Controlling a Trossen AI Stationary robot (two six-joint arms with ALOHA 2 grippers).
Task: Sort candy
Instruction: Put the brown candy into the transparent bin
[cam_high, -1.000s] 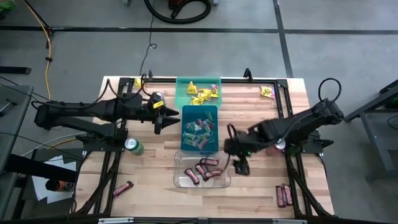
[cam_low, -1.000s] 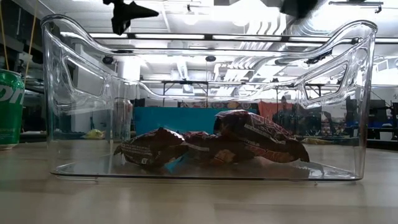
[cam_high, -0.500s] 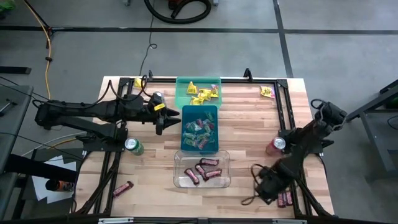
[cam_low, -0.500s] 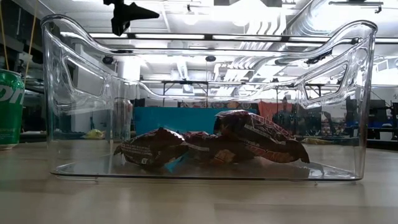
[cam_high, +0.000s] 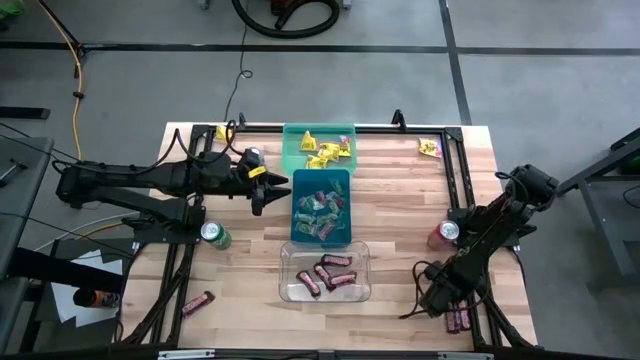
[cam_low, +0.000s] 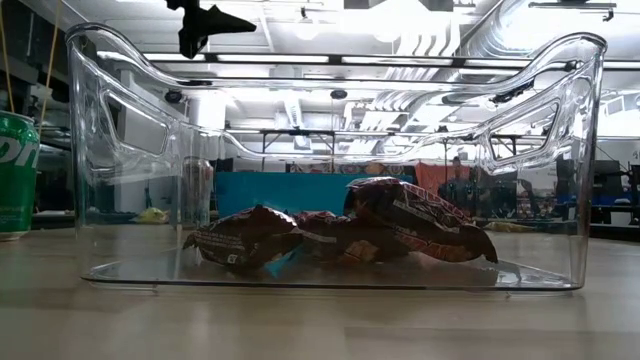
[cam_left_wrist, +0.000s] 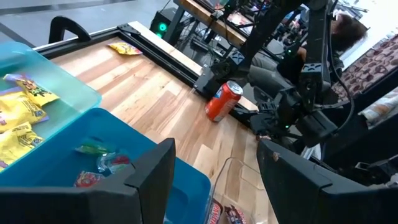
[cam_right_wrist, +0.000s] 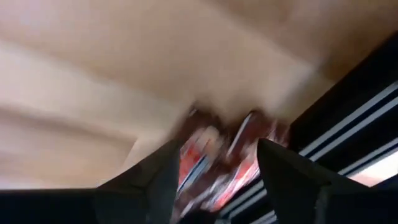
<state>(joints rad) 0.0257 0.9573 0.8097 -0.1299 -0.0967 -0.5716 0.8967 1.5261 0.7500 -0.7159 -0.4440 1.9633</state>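
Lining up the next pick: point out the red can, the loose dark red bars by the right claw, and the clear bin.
red can (cam_high: 441, 235), high view, its top.
dark red bars (cam_high: 459, 319), high view, middle of the pair.
clear bin (cam_high: 287, 271), high view, bare floor.

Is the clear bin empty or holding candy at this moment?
Holding candy: several dark red-brown bars lie on the floor of the clear bin.

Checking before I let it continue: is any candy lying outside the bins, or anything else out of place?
Yes. A yellow packet lies loose at the table's far right, another at far left, a red-brown bar near left, more bars by the right hand. Bins sit straight.
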